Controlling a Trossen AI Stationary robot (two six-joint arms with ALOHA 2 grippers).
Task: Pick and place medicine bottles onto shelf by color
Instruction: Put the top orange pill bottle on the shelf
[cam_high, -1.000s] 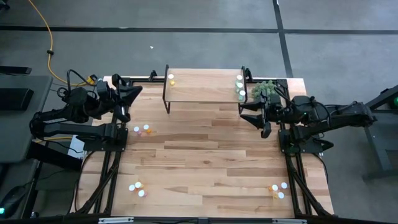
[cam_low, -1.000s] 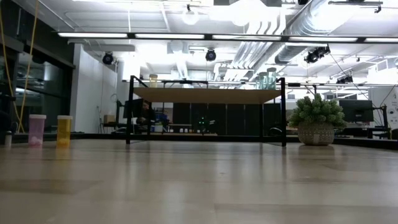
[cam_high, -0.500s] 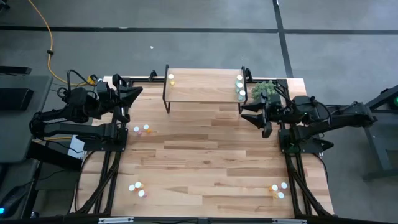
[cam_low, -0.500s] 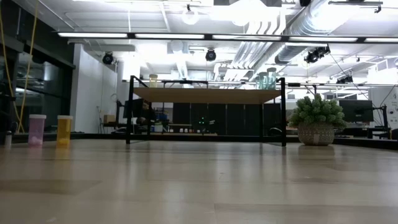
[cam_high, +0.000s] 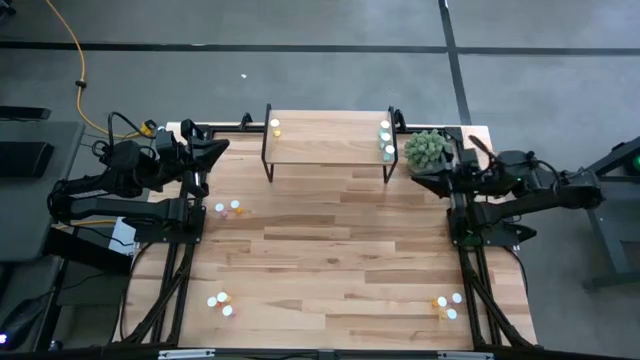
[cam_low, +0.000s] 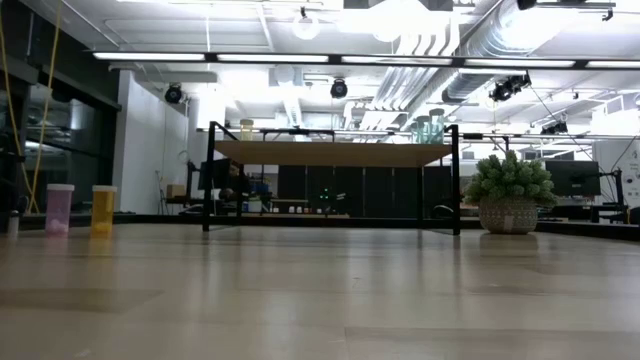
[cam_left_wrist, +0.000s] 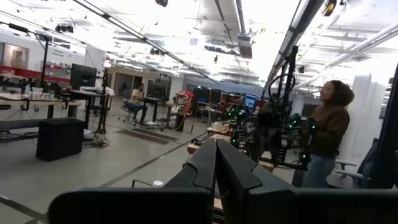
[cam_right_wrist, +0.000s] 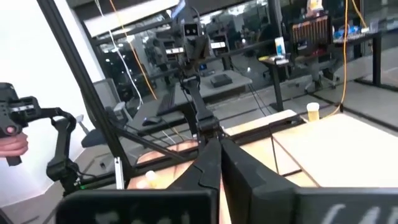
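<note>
The shelf (cam_high: 328, 140) stands at the table's far middle on thin black legs. One yellow medicine bottle (cam_high: 275, 128) stands on its left end and three teal ones (cam_high: 386, 140) on its right end. Further bottles stand on the table in small groups: left of centre (cam_high: 229, 209), near left (cam_high: 220, 302) and near right (cam_high: 447, 303). The low view shows a pink bottle (cam_low: 59, 208) and a yellow bottle (cam_low: 102, 210). My left gripper (cam_high: 220, 147) hovers shut at the far left. My right gripper (cam_high: 418, 180) hovers shut right of the shelf. Both are empty.
A fuzzy green plant ball in a pot (cam_high: 427, 148) stands just right of the shelf, close to my right gripper. The table's middle is bare wood (cam_high: 330, 240). A person (cam_left_wrist: 328, 134) stands in the room beyond the table.
My right gripper has drawn back from the shelf's right end toward the table's right edge and has shut with nothing in it. The plant ball, partly covered before, now shows whole. The bottles have kept still.
</note>
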